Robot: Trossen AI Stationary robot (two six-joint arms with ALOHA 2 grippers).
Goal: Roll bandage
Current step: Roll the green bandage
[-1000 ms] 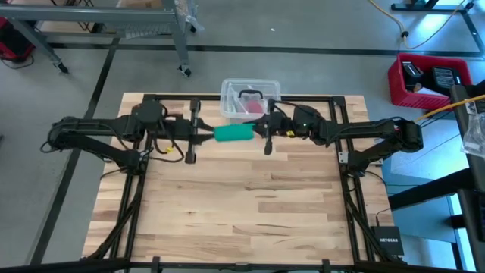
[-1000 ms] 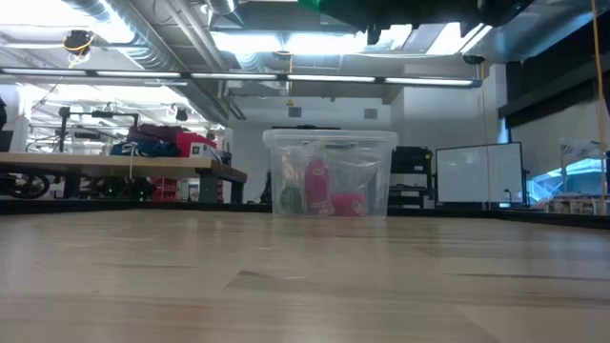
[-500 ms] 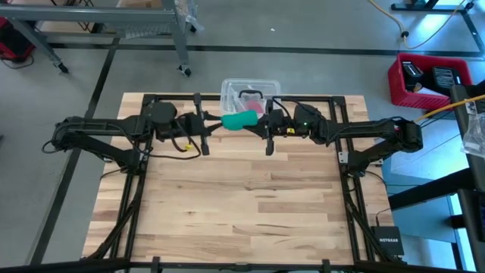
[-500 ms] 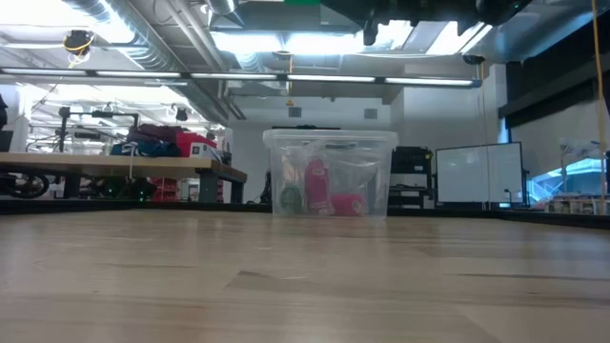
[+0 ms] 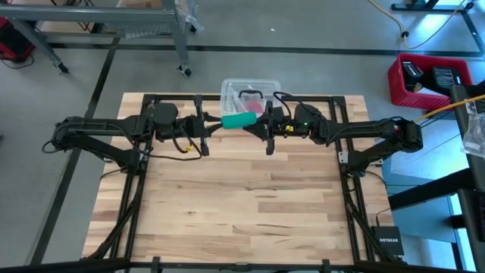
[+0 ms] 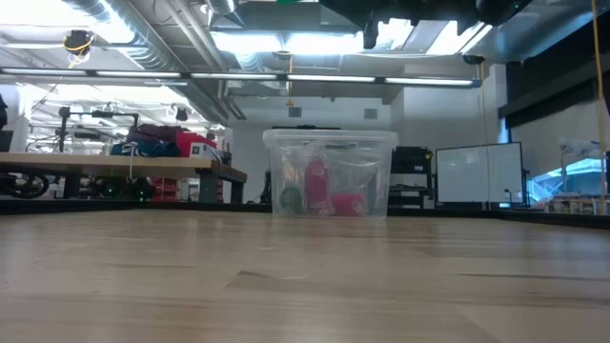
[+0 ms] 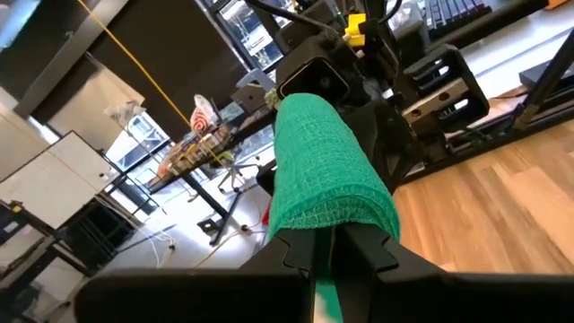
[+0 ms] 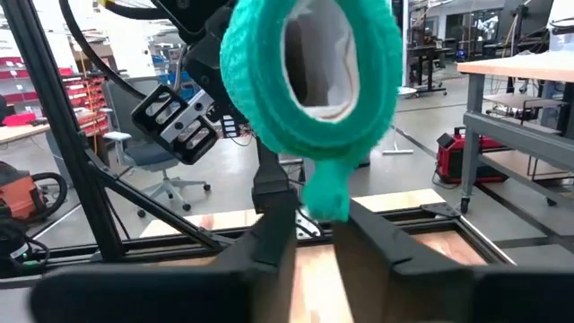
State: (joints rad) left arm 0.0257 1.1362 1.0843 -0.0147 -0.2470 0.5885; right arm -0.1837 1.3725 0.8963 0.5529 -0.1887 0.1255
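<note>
Bandage (image 5: 239,120) is already a rolled teal cylinder, held up in the air between my two arms, above the far edge of the desk (image 5: 242,205) and just in front of the clear tub (image 5: 250,91). My left gripper (image 7: 334,247) is clenched on one end of the roll; the left wrist view shows both fingers pinched together with green fabric squeezed between them. My right gripper (image 8: 321,229) sits at the other end, looking straight down the open core of the roll; a loose green tail hangs between its fingers, and there is a gap there, so I cannot tell whether it grips or has let go. Judging by this, the rolling looks mostly done. Left to do: tuck or press the tail down, then set the roll on the desk. Low view shows the bare desk top and the tub, with the room behind and parts of my arms at the top edge.
</note>
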